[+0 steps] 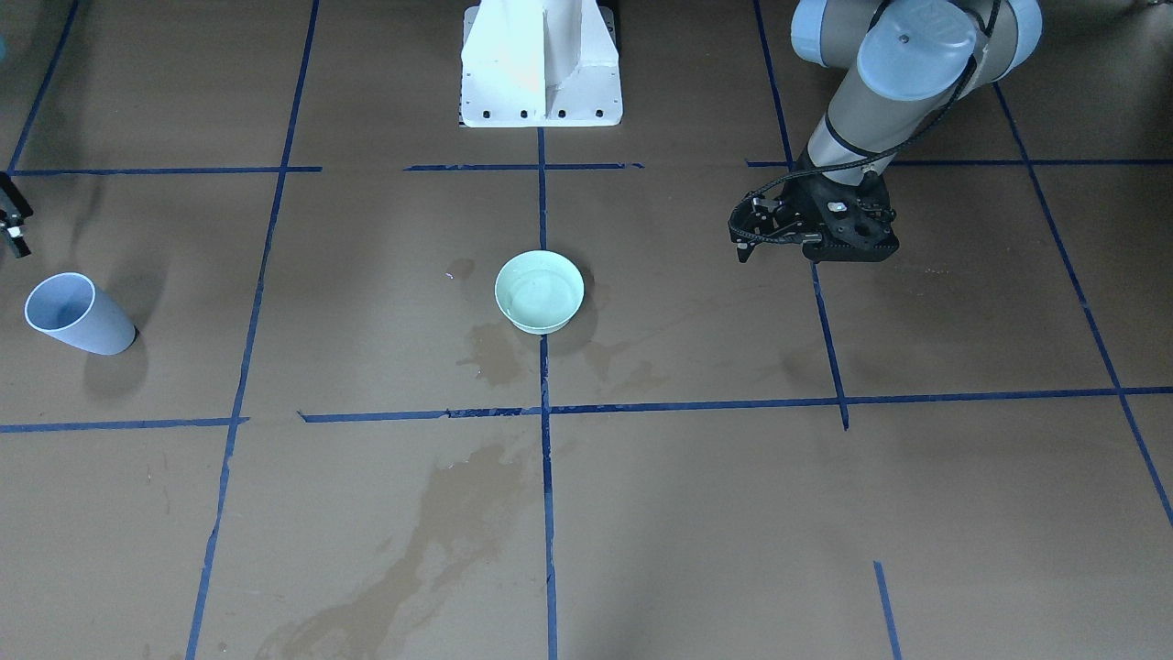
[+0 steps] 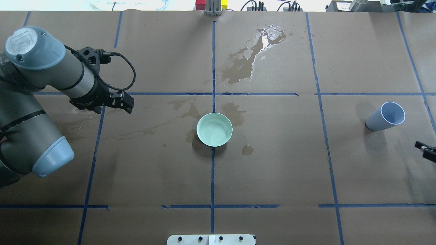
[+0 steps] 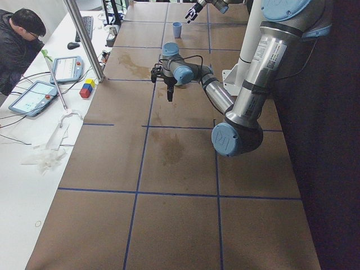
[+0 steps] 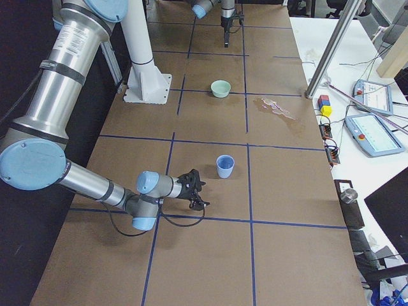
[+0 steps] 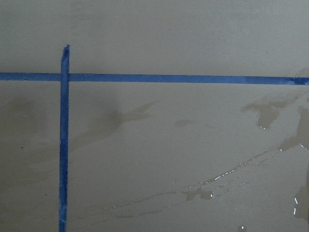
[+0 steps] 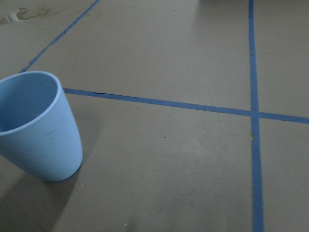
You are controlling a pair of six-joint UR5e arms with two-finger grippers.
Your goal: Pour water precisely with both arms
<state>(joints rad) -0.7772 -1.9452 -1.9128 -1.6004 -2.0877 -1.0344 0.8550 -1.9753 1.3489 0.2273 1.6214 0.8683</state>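
Note:
A light blue cup (image 1: 78, 314) stands upright on the brown paper on my right side; it also shows in the overhead view (image 2: 386, 116) and large in the right wrist view (image 6: 36, 128). A pale green bowl (image 1: 539, 291) sits at the table's middle with faintly glossy water in it. My right gripper (image 4: 201, 193) is open and empty, low over the paper a short way from the cup. My left gripper (image 1: 814, 255) points straight down over a tape line, far from the bowl, with its fingers apart and nothing in them.
Wet stains and a glossy puddle (image 2: 253, 58) lie on the paper beyond the bowl, with smaller spills beside it (image 2: 247, 149). The white pedestal (image 1: 541, 64) stands behind the bowl. Blue tape lines grid the table. An operator (image 3: 19, 48) sits at the side desk.

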